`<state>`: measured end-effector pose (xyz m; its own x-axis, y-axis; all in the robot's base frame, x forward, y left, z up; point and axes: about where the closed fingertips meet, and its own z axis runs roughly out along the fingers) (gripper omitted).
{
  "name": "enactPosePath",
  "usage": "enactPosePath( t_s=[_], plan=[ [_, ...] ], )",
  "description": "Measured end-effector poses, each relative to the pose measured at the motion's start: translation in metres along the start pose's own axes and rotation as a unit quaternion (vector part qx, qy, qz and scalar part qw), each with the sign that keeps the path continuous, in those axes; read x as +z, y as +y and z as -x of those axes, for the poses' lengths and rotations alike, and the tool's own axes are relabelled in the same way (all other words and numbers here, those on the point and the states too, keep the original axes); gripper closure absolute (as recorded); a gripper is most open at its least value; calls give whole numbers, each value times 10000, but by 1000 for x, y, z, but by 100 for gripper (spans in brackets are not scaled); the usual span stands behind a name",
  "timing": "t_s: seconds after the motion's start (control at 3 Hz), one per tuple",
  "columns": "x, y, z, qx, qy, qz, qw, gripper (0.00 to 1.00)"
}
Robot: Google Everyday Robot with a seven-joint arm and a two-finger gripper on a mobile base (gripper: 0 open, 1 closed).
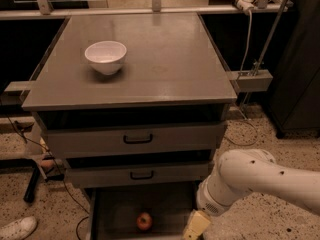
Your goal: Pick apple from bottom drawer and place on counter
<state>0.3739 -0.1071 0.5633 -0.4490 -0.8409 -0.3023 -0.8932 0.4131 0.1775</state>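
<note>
hand [193, 231]: lower right, seemingly cut by bottom edge | bottom drawer [117, 211]: front cut off

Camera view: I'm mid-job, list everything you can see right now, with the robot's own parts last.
small round red apple: 1, red with orange patches, on the open bottom drawer's floor
deep grey metal bottom drawer: 1, grey, pulled open at the cabinet's base
shallow grey drawers with black handles: 2, grey, stacked above the bottom drawer
broad flat grey counter: 1, grey, cabinet top
round white bowl: 1, white, on the counter, left side
white shoe: 1, white, floor at lower left
robot arm: 1, white, lower right
hand: 1, yellowish, bottom edge, right of the apple
</note>
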Motion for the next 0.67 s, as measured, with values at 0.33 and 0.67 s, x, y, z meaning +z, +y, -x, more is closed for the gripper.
enactPosePath(
  t_s=[0.33, 0.67],
  plan=[
    [27, -23, 4, 118, -563, -188, 9982, 0],
    [27, -23, 4, 118, -564, -187, 9982, 0]
  ],
)
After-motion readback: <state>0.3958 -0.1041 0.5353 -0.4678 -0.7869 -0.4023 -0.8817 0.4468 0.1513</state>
